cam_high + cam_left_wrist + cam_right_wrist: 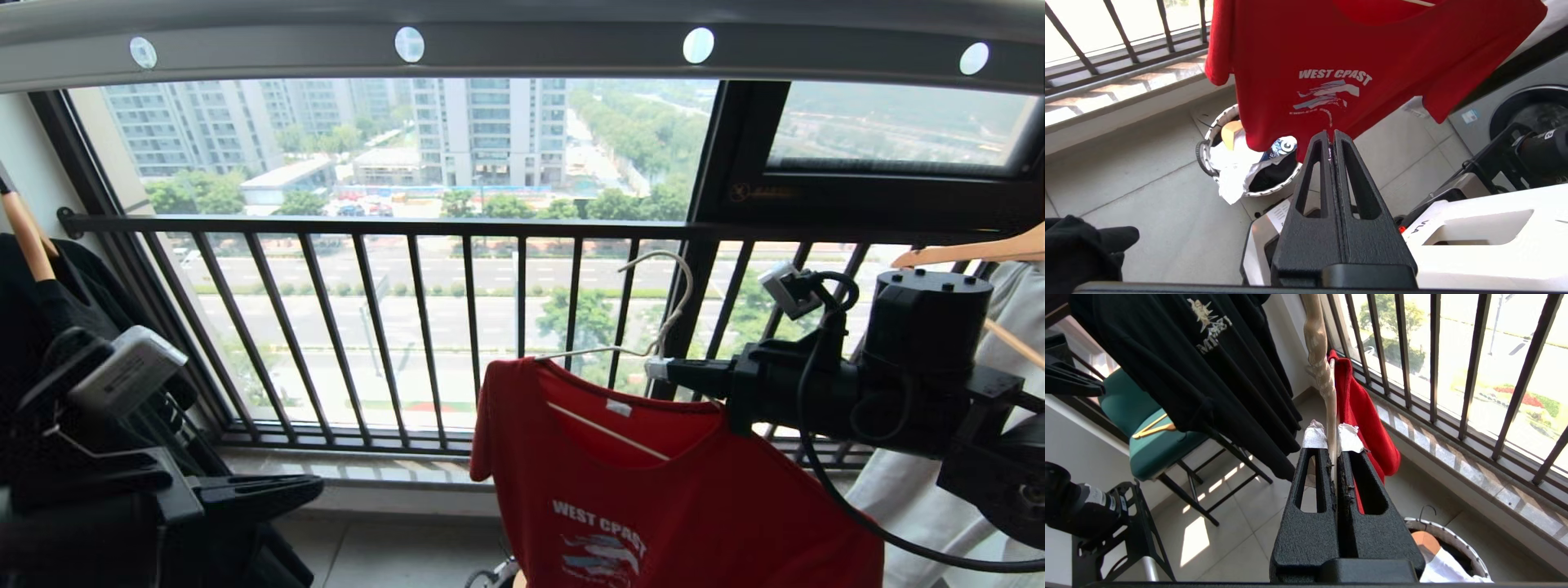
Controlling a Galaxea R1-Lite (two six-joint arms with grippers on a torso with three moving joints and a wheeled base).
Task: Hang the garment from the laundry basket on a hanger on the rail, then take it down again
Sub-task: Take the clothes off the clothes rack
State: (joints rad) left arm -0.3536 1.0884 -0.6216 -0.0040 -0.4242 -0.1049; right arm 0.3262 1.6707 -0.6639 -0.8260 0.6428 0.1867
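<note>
Garment (653, 506), red tee on wire hanger (653, 327), hung in mid-air well below rail (522, 49); hook pointed up, not yet over the bar. R gripper (1332, 445) clamped the hanger neck; L gripper (1330, 143), closed and empty, sat lower left. Print read "WEST COAST"; smaller line beneath probably illegible.

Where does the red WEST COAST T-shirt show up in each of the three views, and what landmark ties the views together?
Head view: the red T-shirt hangs at lower centre on the wire hanger, beside the right gripper.
Left wrist view: it fills the upper middle, above the laundry basket.
Right wrist view: only a red strip shows beyond the fingertips.
Shared landmark: the dark railing.
</note>
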